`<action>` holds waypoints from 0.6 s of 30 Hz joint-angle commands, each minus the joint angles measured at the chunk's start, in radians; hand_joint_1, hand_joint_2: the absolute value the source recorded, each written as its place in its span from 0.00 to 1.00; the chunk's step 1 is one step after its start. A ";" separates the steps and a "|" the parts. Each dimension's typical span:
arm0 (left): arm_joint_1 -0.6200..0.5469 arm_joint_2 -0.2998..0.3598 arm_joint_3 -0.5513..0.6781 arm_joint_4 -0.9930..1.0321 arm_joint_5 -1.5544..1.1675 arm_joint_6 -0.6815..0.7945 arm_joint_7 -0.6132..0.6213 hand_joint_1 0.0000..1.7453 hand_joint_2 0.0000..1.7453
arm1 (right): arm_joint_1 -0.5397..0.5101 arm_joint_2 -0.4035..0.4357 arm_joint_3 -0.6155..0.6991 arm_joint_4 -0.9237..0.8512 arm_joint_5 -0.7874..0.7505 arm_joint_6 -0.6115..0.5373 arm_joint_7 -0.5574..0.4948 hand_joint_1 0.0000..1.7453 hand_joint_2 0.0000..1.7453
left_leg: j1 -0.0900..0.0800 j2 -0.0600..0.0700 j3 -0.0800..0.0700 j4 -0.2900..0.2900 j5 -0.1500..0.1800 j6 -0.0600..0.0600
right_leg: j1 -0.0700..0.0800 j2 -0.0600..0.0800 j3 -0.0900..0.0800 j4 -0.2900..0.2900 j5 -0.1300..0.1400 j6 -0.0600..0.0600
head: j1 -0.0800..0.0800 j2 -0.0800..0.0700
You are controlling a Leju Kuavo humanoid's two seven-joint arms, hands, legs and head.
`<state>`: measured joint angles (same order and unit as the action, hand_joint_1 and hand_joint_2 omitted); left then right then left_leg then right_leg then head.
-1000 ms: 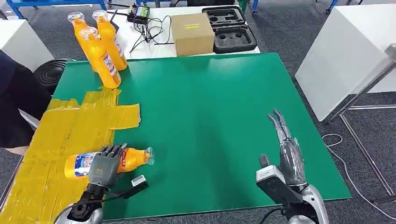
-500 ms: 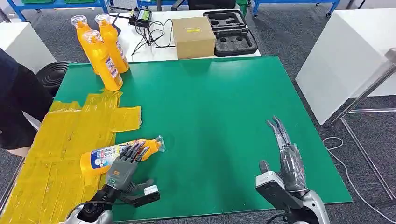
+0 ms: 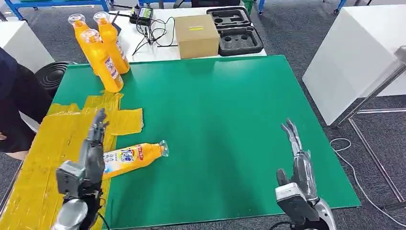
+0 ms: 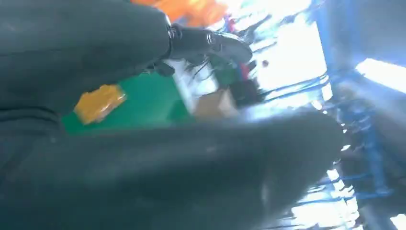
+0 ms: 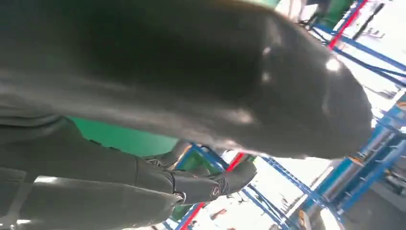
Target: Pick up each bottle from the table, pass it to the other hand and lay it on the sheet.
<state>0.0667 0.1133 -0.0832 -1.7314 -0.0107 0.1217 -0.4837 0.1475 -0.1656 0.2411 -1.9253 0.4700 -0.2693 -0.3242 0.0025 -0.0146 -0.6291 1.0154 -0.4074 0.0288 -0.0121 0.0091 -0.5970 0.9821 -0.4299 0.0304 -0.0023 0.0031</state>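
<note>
We saw the bottle [image 3: 131,158] lying at the yellow sheet's [image 3: 52,143] right edge; both left hand [image 3: 91,148] and right hand [image 3: 299,155] hovered with fingers apart, holding nothing.

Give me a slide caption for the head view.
Orange bottle lies across yellow sheet edge; left robot hand open.

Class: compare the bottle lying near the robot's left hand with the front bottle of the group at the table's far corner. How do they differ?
The lying bottle is on its side; the front standing bottle is upright. The lying bottle rests partly on the yellow sheet alone; the standing one is grouped with two others. Both are orange, labelled.
</note>
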 commanded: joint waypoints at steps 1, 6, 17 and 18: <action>0.017 -0.019 0.040 -0.082 0.012 0.000 -0.014 0.00 0.00 | -0.022 0.021 0.031 0.050 -0.008 -0.010 -0.006 0.00 0.00 | 0.000 0.001 0.002 0.000 -0.001 -0.001 | 0.001 0.000 0.001 -0.001 -0.001 -0.001 | 0.000 0.000; 0.048 -0.038 -0.008 -0.122 0.082 0.008 -0.074 0.00 0.00 | 0.002 0.047 0.054 0.056 -0.114 -0.027 -0.129 0.00 0.00 | 0.000 0.003 0.002 -0.001 -0.002 -0.002 | 0.001 0.001 0.001 -0.001 -0.001 -0.001 | 0.000 0.000; 0.132 -0.032 -0.185 -0.126 0.020 -0.092 -0.044 0.00 0.00 | -0.022 0.132 0.162 0.103 -0.310 0.099 -0.296 0.00 0.00 | 0.000 0.005 0.001 -0.001 -0.003 -0.004 | 0.001 0.003 -0.001 -0.001 -0.001 -0.001 | 0.000 0.000; 0.133 -0.037 -0.182 -0.132 0.011 -0.094 -0.038 0.00 0.00 | -0.017 0.134 0.164 0.095 -0.296 0.098 -0.294 0.00 0.00 | 0.001 0.005 0.002 -0.001 -0.004 -0.004 | 0.001 0.003 0.000 -0.001 -0.001 -0.002 | 0.000 0.000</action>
